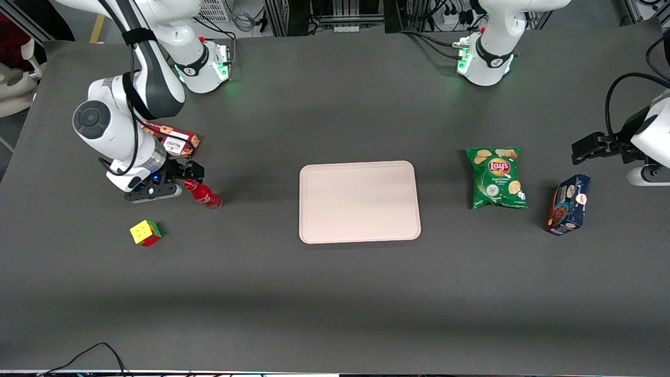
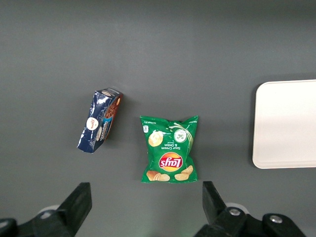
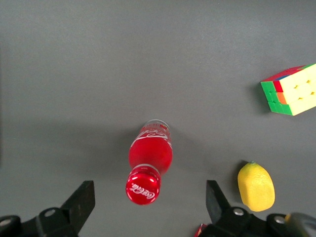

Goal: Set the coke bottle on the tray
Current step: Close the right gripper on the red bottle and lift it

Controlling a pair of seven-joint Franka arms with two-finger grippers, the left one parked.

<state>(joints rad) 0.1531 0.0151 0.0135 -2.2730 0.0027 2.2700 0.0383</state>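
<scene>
The coke bottle [image 1: 205,195], small and red with a red cap, stands upright on the dark table toward the working arm's end, well apart from the tray. The right wrist view looks down on its cap and label [image 3: 149,157]. My gripper [image 1: 184,178] hovers just above the cap, pointing down. In the right wrist view the gripper [image 3: 149,186] is open, with one finger on each side of the cap and wide gaps, touching nothing. The pale beige-pink tray [image 1: 359,201] lies flat at the table's middle with nothing on it. Its edge also shows in the left wrist view [image 2: 289,123].
A Rubik's cube [image 1: 145,233] [image 3: 291,90] lies nearer the front camera than the bottle. A lemon [image 3: 256,186] sits close beside the gripper. A long red cookie box [image 1: 175,139] lies under the arm. A green chips bag [image 1: 497,177] and a blue box [image 1: 568,204] lie toward the parked arm's end.
</scene>
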